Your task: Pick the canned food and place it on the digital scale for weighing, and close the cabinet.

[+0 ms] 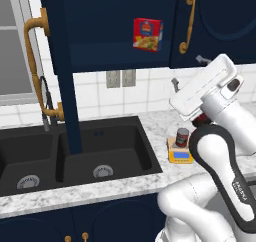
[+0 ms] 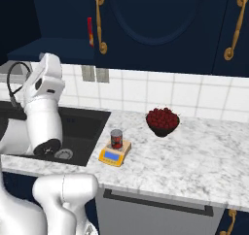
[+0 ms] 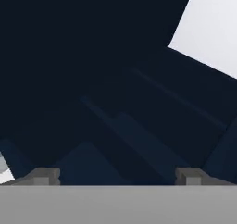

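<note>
- the canned food (image 1: 182, 137) stands upright on the digital scale (image 1: 180, 153), on its grey platform, with the blue display strip facing the counter's front edge; in the right base view the can (image 2: 116, 139) sits on the same yellow-orange scale (image 2: 115, 153).
- the scale rests on the marble counter (image 2: 204, 156), just beside the right rim of the dark sink (image 1: 75, 151).
- the gripper (image 3: 118, 174) has its two dark fingertips (image 3: 44, 175) set wide apart, near the two sides of the hand view, with nothing between them; it holds nothing.
- ahead of the fingertips lies dark navy panelled surface, with a pale patch at the upper right; which part of the cabinet this is cannot be told.
- in the left base view the white hand is raised above the counter, higher than the can and just to its right, pointing up toward the cabinet (image 1: 125, 26); the can is well below and apart from the claw, not touched by it.
- the cabinet's left door (image 1: 60, 66) stands swung out over the sink, edge toward the camera, its curved brass handle (image 1: 37, 61) on the outer face; the cabinet is still open.
- inside the open cabinet a red-and-yellow box (image 1: 148, 34) stands on the shelf.
- a dark bowl of red fruit (image 2: 162, 121) sits on the counter near the tiled wall, to the right of the scale and apart from it.
- a dark faucet (image 1: 46, 103) rises behind the sink.
</note>
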### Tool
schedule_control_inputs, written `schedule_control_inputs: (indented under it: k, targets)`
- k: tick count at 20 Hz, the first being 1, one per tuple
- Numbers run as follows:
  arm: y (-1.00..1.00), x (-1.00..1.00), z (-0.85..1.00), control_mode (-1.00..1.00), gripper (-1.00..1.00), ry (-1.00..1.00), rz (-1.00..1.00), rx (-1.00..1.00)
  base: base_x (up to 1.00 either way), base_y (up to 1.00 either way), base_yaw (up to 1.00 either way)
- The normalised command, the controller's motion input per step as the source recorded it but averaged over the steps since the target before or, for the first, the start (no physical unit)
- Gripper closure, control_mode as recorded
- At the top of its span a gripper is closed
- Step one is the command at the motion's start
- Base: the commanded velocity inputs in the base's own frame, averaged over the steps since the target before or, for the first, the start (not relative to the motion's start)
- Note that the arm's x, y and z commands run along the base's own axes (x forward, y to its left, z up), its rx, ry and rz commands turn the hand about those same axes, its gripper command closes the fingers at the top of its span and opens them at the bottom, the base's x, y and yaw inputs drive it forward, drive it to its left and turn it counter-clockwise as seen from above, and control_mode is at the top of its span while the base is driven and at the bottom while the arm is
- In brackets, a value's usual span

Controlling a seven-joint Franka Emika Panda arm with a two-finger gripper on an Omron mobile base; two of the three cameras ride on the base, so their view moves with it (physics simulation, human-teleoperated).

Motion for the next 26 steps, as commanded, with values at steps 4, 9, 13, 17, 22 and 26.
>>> schedule_control_inputs:
  k: [4,9,13,17,22,26]
  targets:
    - [1.0,-1.0,0.04,-1.0,-1.0,-0.11,0.03,-0.06,0.0,0.0,0.0]
    - [1.0,-1.0,0.0,-1.0,-1.0,-0.01,0.02,0.0,0.0,0.0,0.0]
    - [1.0,-1.0,0.0,-1.0,-1.0,-0.07,0.03,-0.01,0.0,0.0,0.0]
    - [1.0,-1.0,0.0,-1.0,-1.0,-0.11,0.01,0.0,0.0,0.0,0.0]
    - [0.74,-1.0,0.11,-1.0,-1.0,-0.22,0.0,0.0,0.0,0.0,0.0]
    - [0.46,-1.0,0.0,-1.0,-1.0,-0.23,0.0,0.0,0.0,0.0,0.0]
